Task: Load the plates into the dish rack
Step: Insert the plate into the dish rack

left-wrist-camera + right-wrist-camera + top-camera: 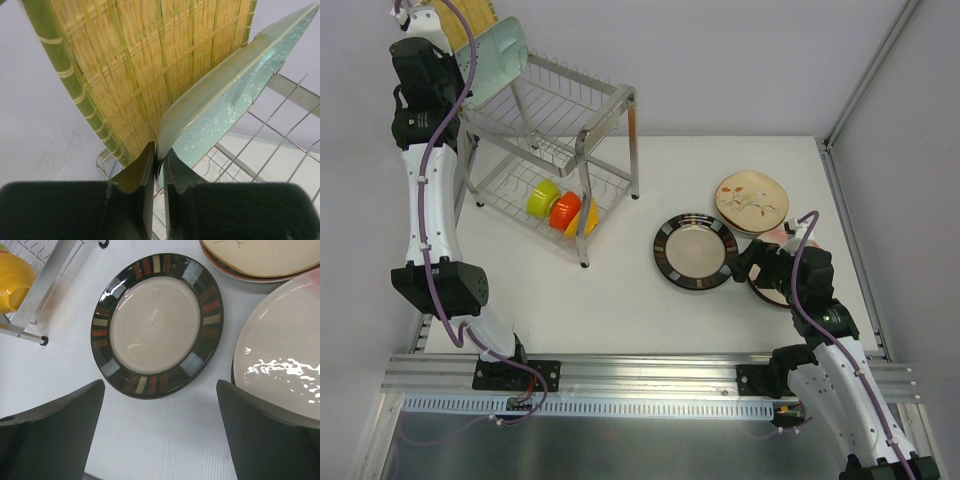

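— Teal plate, where is it?
— On edge in the dish rack's top tier, beside the yellow woven plate, rim pinched by the closed left tool.
— Right tool?
— Spread wide, holding nothing, above the desk by the dark-rimmed plate.

2 plates racked, the others lying flat.
Yellow woven plate and teal plate stand on edge, side by side, in the silver dish rack's top tier; dark-rimmed plate, floral plate and pinkish plate lie flat to its right.
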Tool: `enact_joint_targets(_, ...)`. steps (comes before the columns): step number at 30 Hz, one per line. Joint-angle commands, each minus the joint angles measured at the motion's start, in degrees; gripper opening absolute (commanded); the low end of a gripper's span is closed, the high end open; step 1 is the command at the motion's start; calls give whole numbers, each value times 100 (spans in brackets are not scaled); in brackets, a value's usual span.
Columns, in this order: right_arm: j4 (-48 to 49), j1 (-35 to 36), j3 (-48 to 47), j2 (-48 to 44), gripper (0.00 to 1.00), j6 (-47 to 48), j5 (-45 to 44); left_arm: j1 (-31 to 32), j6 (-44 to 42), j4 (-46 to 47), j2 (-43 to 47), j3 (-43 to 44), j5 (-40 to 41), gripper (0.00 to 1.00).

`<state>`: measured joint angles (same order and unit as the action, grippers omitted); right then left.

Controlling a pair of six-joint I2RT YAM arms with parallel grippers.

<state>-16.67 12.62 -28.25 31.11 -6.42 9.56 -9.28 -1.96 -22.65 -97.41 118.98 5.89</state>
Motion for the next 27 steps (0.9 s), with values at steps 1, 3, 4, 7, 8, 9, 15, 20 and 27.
enact_joint_targets(1,234,30,21,-44,100,79,-69,23,-33,218,116,328,211,0)
enact_joint_targets(3,234,21,21,-44,100,79,-77,23,-77,226,116,345,263,0)
enact_joint_targets(4,243,30,21,-53,99,88,-77,23,-103,226,125,363,281,0)
enact_joint_targets(7,234,30,21,-53,100,79,-77,23,-156,235,152,380,316,0)
enact_joint_targets(8,234,30,21,-61,100,79,-77,23,-173,226,160,398,334,0)
enact_joint_targets(9,234,30,21,-62,100,79,-77,31,-200,235,152,398,343,0)
enact_joint_targets(15,234,30,21,-70,100,79,-77,14,-305,235,222,372,492,0)
enact_joint_targets(20,243,21,21,-70,99,88,-86,22,-376,235,301,319,571,0)
enact_joint_targets(27,243,30,4,-70,100,105,-95,14,-349,244,389,205,615,0)
